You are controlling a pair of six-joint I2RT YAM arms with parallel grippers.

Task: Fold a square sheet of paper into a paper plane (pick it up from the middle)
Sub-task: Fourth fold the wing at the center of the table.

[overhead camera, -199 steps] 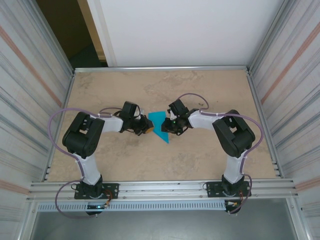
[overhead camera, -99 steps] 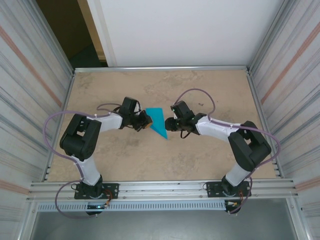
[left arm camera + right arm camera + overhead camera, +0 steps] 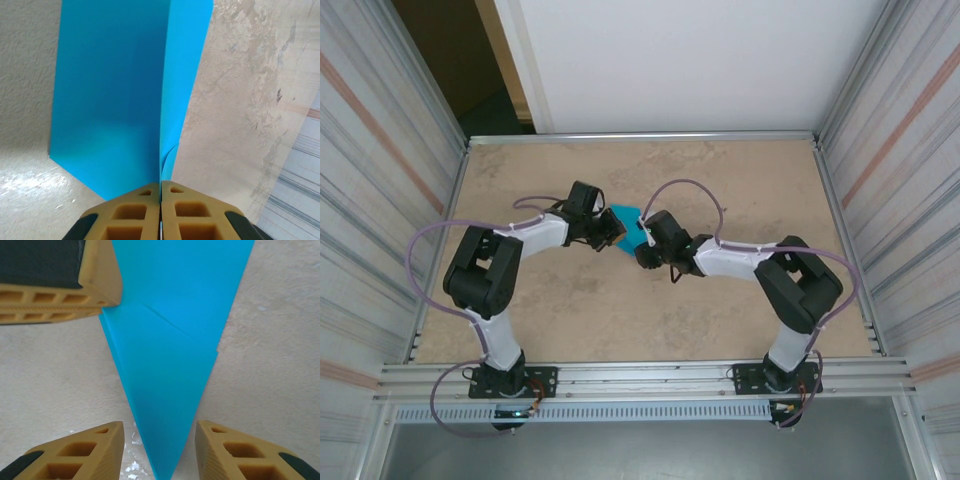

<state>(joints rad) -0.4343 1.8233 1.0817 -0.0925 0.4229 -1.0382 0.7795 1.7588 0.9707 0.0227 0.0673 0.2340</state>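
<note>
left wrist: left hand (image 3: pixel 160 192) pinched tight on the paper plane (image 3: pixel 115 100), crease running straight out from it
right wrist: right hand (image 3: pixel 159 432) partly open, pointy tip between its fingers, not gripped
where: teal dart, mid-desk (image 3: pixel 740 190)

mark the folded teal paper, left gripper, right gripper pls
Folded teal-blue paper (image 3: pixel 170 340), right wrist view: flat middle of the pointed shape.
Left gripper (image 3: pixel 160 186), left wrist view: where its shut fingertips pinch the paper.
Right gripper (image 3: pixel 159 437), right wrist view: between its open fingertips, at the paper's tip.
</note>
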